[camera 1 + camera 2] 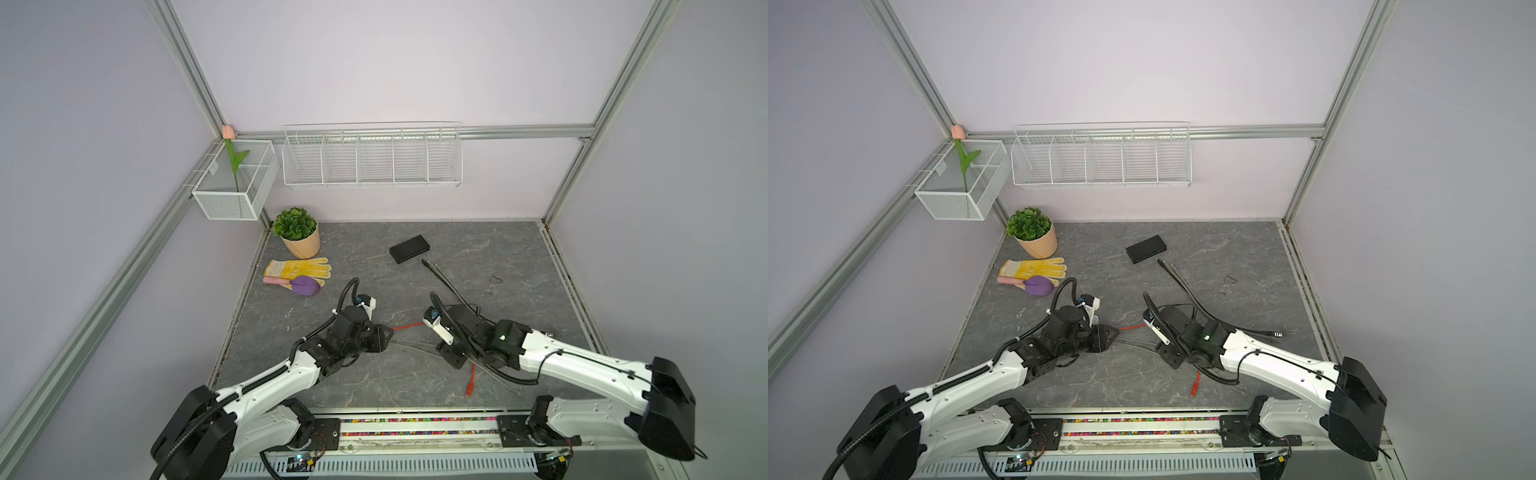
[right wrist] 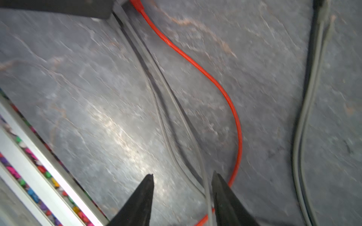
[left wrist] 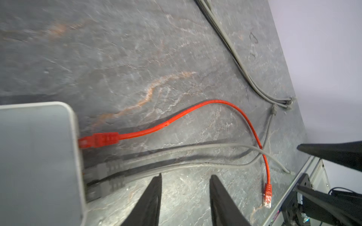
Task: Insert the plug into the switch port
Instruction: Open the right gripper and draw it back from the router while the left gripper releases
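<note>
In both top views the left gripper (image 1: 385,334) hides where the red cable (image 1: 407,326) ends. Only the left wrist view shows its red plug (image 3: 98,140), blurred, at the edge of a pale switch (image 3: 39,156) beside two grey plugs (image 3: 109,168). Both claws stand apart and empty, and a grey cable (image 2: 205,185) lies loose under the right gripper (image 2: 182,174).

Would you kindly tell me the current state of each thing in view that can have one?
Red network cable: one plug seated in the pale box, other plug lying free.
Two grey cables: plugged into the same box.
Pale grey box: three plugs seated.
Black flat box: lying flat, no plug visibly in it.
Left gripper: open, empty.
Right gripper: open, gripping nothing.
</note>
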Controlling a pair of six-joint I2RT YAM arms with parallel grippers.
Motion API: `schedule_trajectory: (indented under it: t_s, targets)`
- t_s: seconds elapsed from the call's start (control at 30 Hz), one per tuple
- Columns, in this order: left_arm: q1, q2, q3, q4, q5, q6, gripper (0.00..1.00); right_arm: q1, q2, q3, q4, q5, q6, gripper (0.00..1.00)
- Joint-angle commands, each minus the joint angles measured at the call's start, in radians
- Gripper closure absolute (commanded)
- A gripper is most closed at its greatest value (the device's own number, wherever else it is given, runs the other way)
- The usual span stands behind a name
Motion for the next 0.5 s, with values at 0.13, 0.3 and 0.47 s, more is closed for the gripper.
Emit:
schedule_trajectory:
  t_s: [0.13, 0.3, 0.47]
  targets:
    - [-0.03, 0.146, 0.061, 0.133, 0.057, -0.047, 0.61, -0.116, 0.041, 0.013, -0.133, 0.05, 0.139, 0.39]
    - [-0.022, 0.128, 0.022, 0.145, 0.011, -0.092, 0.61, -0.114, 0.075, 0.01, -0.103, -0.055, 0.094, 0.44]
    - [0.007, 0.115, -0.001, 0.122, -0.024, -0.11, 0.62, -0.116, 0.152, 0.009, -0.087, -0.083, 0.095, 0.57]
